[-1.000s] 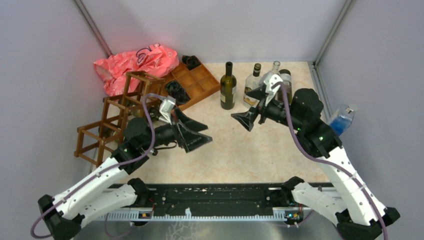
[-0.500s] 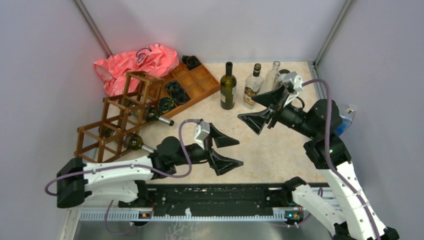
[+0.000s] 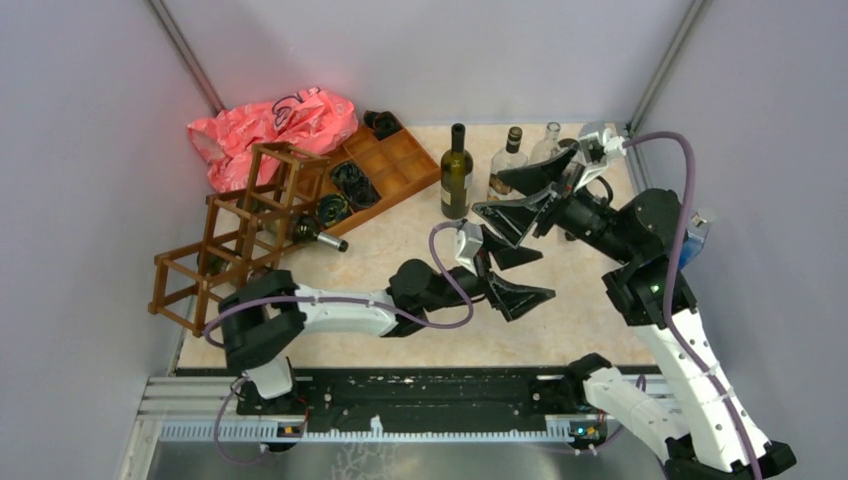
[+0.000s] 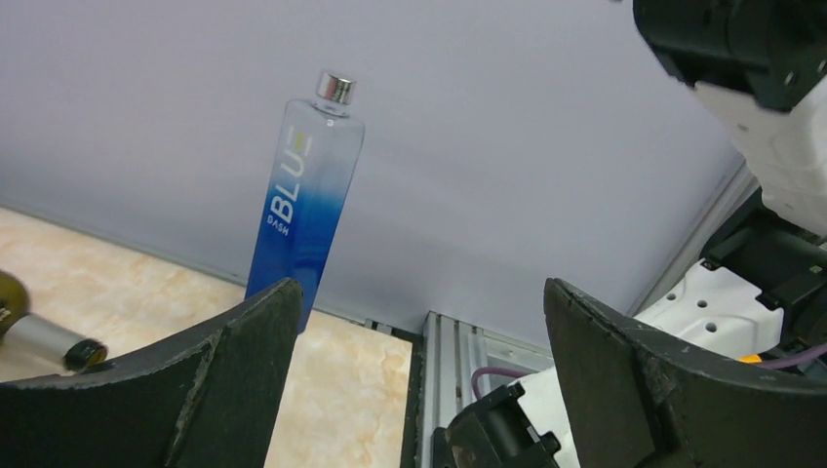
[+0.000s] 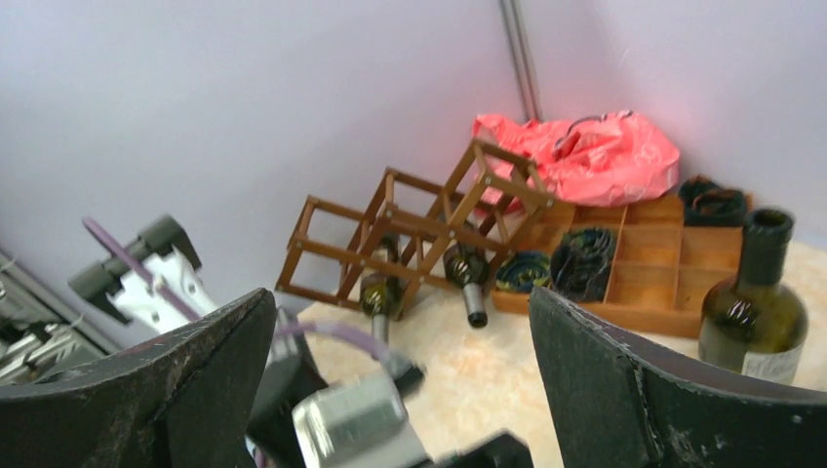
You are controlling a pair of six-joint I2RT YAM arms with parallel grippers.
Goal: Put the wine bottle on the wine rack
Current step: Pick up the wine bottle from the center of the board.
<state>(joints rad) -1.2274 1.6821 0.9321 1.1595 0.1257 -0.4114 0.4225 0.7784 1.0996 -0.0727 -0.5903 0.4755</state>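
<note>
pink bag (image 3: 275, 125): crumpled in the far-left corner.
wine rack (image 3: 245, 213): dark wooden frame by the left wall, long axis slanting from near-left to far-right. A racked bottle (image 3: 318, 238) lies in it, neck poking toward the table middle. The right wrist view shows two bottles lying in the cells.
tray (image 3: 403, 152): orange-brown, compartmented, just right of the rack's far end.
left arm (image 3: 340, 308): stretched high above the table (image 3: 570, 325) and pointing right. The left gripper (image 3: 545, 274) is spread wide, nothing between the fingers.
wine bottle (image 3: 457, 178): dark green, standing on the table at back centre, long axis vertical, neck up. It is near the tray's right corner, well apart from the rack, touched by neither gripper.
liquor bottle (image 3: 505, 168), clear bottle (image 3: 547, 142): upright just right of the wine bottle.
right arm (image 3: 650, 270): elbow raised, forearm reaching back-left. The right gripper (image 3: 487, 195) is wide apart, empty, pointing left, near the wine bottle.
blue bottle (image 4: 307, 210): upright by the right wall.
</note>
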